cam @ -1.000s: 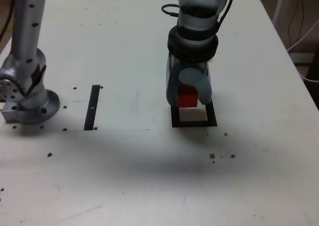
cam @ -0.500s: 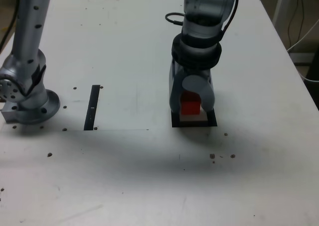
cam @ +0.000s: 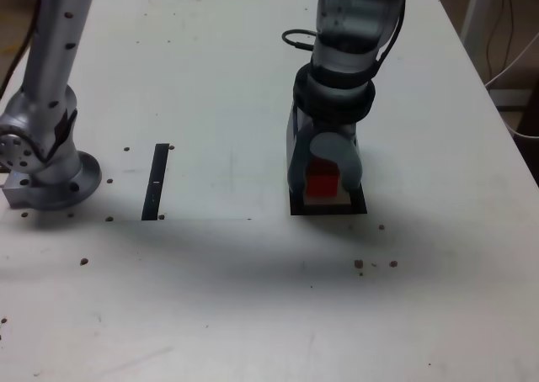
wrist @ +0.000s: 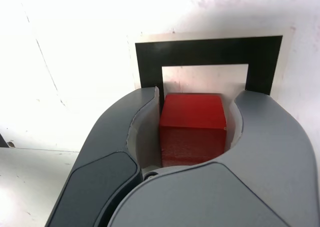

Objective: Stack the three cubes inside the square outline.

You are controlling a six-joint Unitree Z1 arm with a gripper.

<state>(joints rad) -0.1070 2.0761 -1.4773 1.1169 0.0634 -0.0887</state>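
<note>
Your red cube [wrist: 192, 128] sat clamped between the two grey jaws of the gripper [cam: 323, 187], closed about as tight as the block allowed. In the wrist view both inner jaw faces pressed against the cube's sides; its top face and one side face showed, the rest was buried in the jaw cavity.

The cube hung directly over the square outline [cam: 362, 205]. From the exterior view you only got a small red patch [cam: 322, 182] framed by the jaw, low over the white centre. You couldn't tell whether its underside touched the table: the jaws covered that edge in the wrist view, and the exterior view left it unclear.

The outline itself was half hidden. The exterior view gave you the front bar and a bit of the side bar on that view's right; the far bar was behind the gripper. The wrist view gave one full bar and two partial side bars [wrist: 150, 67], the fourth under the jaws.

No yellow or green cube was visible in either view.

Further out: the narrow black strip [cam: 156, 181] lay well apart, toward the exterior view's left, and the arm's base [cam: 46, 167] stood beyond it at the table [cam: 253, 315] edge, cut off by the frame. Dark specks dotted the tabletop.
</note>
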